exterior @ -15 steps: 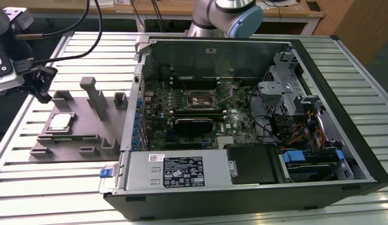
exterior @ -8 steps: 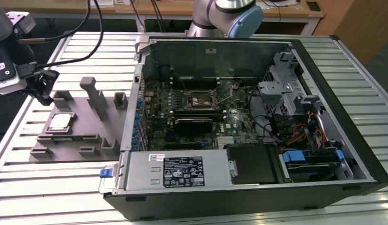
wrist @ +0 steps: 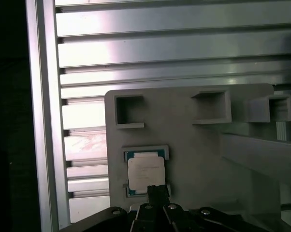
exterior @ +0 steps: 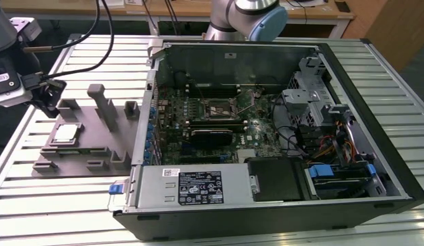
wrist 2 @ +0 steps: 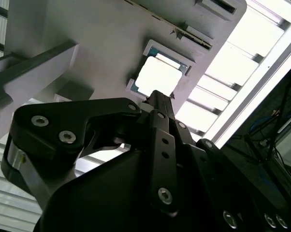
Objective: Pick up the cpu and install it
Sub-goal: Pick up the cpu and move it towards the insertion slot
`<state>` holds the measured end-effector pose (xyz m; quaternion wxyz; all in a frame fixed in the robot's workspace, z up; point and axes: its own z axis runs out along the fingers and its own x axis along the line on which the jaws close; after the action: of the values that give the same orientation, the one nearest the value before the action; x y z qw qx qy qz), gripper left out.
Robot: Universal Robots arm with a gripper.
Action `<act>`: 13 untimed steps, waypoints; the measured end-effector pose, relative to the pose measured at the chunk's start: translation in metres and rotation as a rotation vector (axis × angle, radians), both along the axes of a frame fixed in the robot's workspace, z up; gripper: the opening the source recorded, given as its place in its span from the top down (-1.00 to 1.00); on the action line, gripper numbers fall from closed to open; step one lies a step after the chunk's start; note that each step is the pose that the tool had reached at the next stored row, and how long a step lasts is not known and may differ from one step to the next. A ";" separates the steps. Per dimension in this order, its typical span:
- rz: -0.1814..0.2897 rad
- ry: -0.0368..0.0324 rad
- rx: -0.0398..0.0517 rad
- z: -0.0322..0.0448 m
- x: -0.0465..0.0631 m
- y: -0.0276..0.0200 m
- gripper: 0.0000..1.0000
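Observation:
The cpu [exterior: 65, 133] is a small square chip with a silvery top. It lies flat in a recess of the grey fixture block [exterior: 82, 154] at the exterior view's left. Both wrist views show the cpu [wrist 2: 157, 77] [wrist: 145, 171] seated in its pale-rimmed pocket. My gripper [exterior: 51, 110] hangs above the fixture's far-left part, a little above the chip and apart from it. The black fingers [wrist 2: 157, 99] look pressed together, with nothing held between them. The fingertips [wrist: 155, 191] overlap the chip's edge in both wrist views.
An open computer case [exterior: 376, 154] lies on the slatted metal table [exterior: 34, 205], with the motherboard and its socket [exterior: 219, 108] exposed inside. Grey posts [exterior: 97, 100] rise from the fixture beside the cpu. Cables [exterior: 96, 31] trail from the arm at the back left.

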<state>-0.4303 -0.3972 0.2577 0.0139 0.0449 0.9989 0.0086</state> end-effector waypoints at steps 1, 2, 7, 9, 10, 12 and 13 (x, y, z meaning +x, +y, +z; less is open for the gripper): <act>0.000 0.0002 -0.0001 -0.0009 0.000 0.0000 0.79; 0.000 0.0001 -0.0001 -0.0019 -0.001 0.0000 0.79; 0.000 0.0000 0.0000 -0.0077 -0.002 0.0000 0.79; 0.000 0.0000 0.0000 -0.0100 -0.002 0.0000 0.79; 0.000 -0.0001 0.0000 -0.0114 -0.002 0.0000 0.79; 0.000 0.0000 0.0000 -0.0143 -0.003 0.0000 0.79; 0.000 0.0001 0.0000 -0.0158 -0.003 -0.0001 0.79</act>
<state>-0.4329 -0.3972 0.2419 0.0139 0.0449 0.9989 0.0086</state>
